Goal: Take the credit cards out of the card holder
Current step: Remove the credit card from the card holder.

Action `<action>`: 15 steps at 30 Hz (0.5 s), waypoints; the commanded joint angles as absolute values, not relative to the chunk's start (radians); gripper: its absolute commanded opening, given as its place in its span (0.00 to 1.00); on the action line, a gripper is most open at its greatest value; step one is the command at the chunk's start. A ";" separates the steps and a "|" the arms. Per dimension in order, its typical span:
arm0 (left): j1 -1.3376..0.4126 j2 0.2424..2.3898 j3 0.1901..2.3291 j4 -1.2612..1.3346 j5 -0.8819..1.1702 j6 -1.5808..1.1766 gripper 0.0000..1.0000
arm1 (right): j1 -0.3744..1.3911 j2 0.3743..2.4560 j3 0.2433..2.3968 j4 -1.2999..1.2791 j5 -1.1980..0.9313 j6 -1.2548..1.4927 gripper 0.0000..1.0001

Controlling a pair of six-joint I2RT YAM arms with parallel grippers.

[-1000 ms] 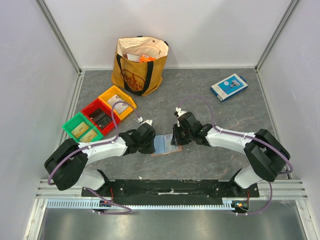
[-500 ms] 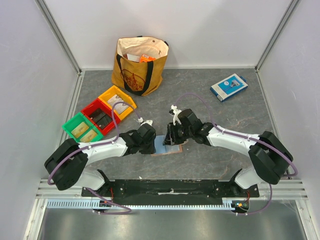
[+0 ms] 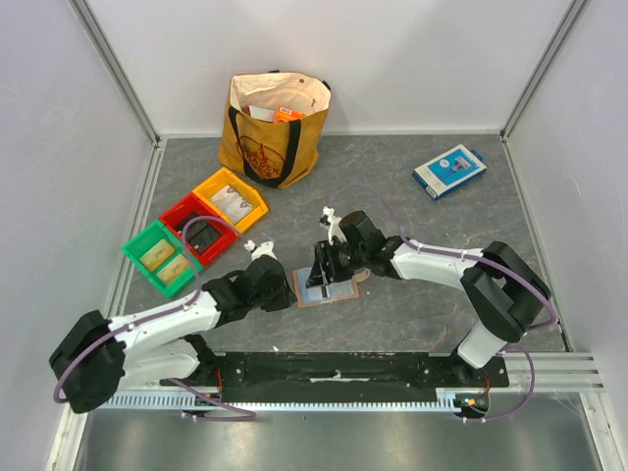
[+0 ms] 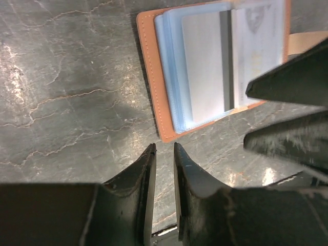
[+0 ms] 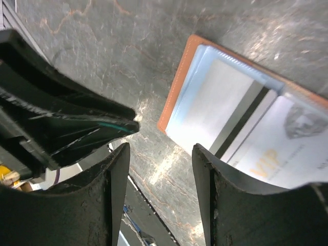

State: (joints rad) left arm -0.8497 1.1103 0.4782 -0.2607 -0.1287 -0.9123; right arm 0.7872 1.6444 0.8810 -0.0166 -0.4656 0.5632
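Approach for drawing out the first card, by the look of it. Pin the card holder (image 3: 329, 290) flat first: press on the bare leather border closest to the left gripper (image 4: 162, 152), not on the clear sleeves (image 4: 171, 72), to avoid clamping the cards (image 4: 205, 66) inside them. Then bring the right gripper (image 5: 161, 154) in low toward the open mouth of one sleeve, catch only the exposed edge of a single card, and pull along the sleeve rather than upward, so as not to lift or fold the whole holder. Go slowly; expect slick plastic and a light holder likely to skid on the table (image 4: 61, 77) if left unpinned. Take one card at a time, re-seating the pinning fingers between pulls if needed. Left gripper: nearly closed, only a slim gap between the fingers, clasping nothing, tips low over the table and just short of the holder's nearest corner, apart from it. Right gripper: spread wide and empty, no card or sleeve between the fingers, hanging close to the holder; impossible to tell from these views whether any fingertip brushes the plastic. Holder itself: spread open, leather side down and pale blue sleeves up, lying just ahead of the left fingertips and slightly to their right, and ahead and to the right of the right gripper's fingers. Nearest those fingers, a card with a dark stripe; beyond it, further right, a pale printed card (image 5: 287, 154), both not yet out of their sleeves.
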 commanded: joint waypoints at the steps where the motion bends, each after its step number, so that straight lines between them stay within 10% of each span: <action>1: -0.854 1.017 0.477 -0.264 -0.175 -0.957 0.27 | 0.718 1.600 0.904 -0.015 -0.469 0.532 0.59; 15: -0.723 1.288 0.514 0.095 0.067 -0.948 0.13 | 0.594 1.660 0.802 0.228 -0.614 0.621 0.45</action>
State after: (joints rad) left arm -0.7879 1.2461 0.5179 -0.0193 -0.0074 -0.9215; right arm 0.5873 1.6318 0.8265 0.0998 -0.5529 0.5831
